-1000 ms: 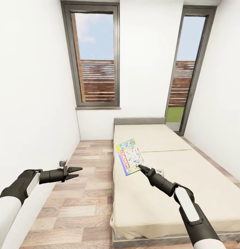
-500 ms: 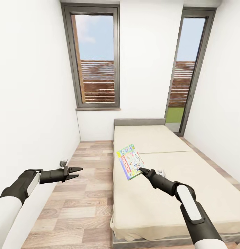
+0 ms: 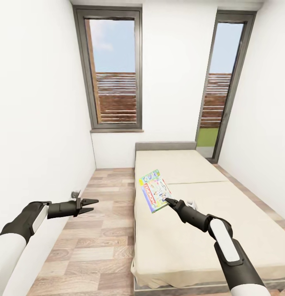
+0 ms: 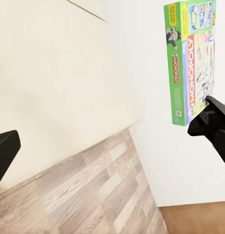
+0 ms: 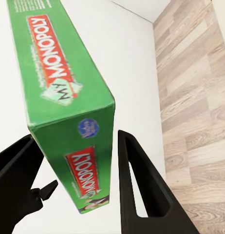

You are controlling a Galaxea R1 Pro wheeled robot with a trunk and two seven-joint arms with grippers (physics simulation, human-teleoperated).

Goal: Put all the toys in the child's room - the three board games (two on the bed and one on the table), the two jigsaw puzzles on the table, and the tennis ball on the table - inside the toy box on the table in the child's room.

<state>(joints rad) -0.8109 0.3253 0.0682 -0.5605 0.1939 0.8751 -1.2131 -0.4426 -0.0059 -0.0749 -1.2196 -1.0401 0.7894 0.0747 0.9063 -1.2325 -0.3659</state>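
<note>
Currently: my right tool [image 3: 168, 201] clamps one board game [image 3: 155, 191], raised over bed [image 3: 208, 213]; left tool [image 3: 92, 204], nine o'clock, fingers apart.

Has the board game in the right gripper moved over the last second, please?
Yes. The board game, clamped in the right gripper, has tilted up off the bed.

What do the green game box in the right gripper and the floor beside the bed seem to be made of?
The board game looks like printed cardboard with a slightly glossy finish: sharp folded edges, flat green faces, a printed logo. The right gripper holds it by one end. The floor appears to be wood planks or wood-look laminate, matte, judging by the grain and plank seams.
</note>
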